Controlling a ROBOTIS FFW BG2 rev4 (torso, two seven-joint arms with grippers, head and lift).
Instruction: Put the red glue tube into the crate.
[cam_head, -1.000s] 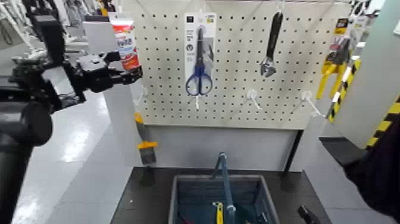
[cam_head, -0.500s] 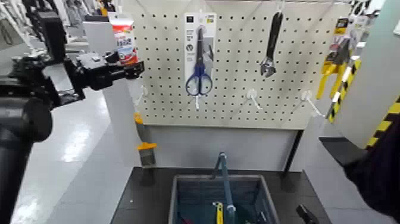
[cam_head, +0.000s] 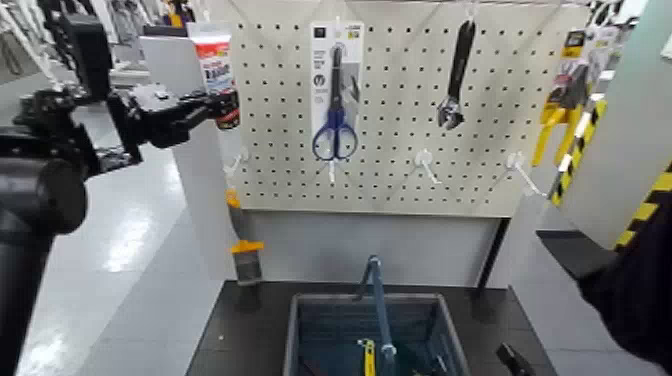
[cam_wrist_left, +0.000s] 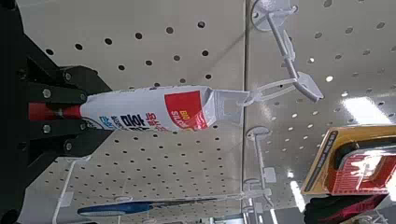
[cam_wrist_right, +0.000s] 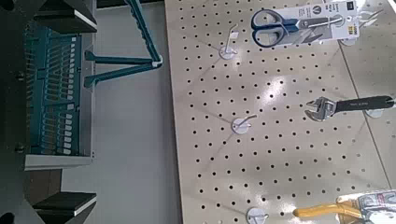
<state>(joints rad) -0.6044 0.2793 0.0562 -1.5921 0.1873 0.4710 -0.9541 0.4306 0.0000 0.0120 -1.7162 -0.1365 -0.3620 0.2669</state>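
The red glue tube (cam_head: 210, 62) hangs on a white hook (cam_wrist_left: 280, 87) at the pegboard's upper left, red and white with dark lettering. My left gripper (cam_head: 222, 108) is raised to it and shut on its lower end. In the left wrist view the black fingers (cam_wrist_left: 51, 93) clamp the tube (cam_wrist_left: 159, 110) from both sides. The grey-blue crate (cam_head: 300, 335) with its arched handle (cam_head: 378, 300) stands on the dark table below. In the right wrist view the right gripper (cam_wrist_right: 75, 107) is open, fingers wide apart, facing the crate (cam_wrist_right: 56, 89).
Blue-handled scissors on a white card (cam_head: 333, 100), a black wrench (cam_head: 458, 75) and yellow pliers (cam_head: 560, 105) hang on the pegboard (cam_head: 400, 170). Bare white hooks (cam_head: 425, 165) stick out lower down. A yellow-handled tool (cam_head: 366, 355) lies in the crate. My right arm (cam_head: 630, 290) is low at the right.
The left gripper's fingers have shut onto the tube's lower end. Gripper and tube have edged slightly right. The right arm has not moved.
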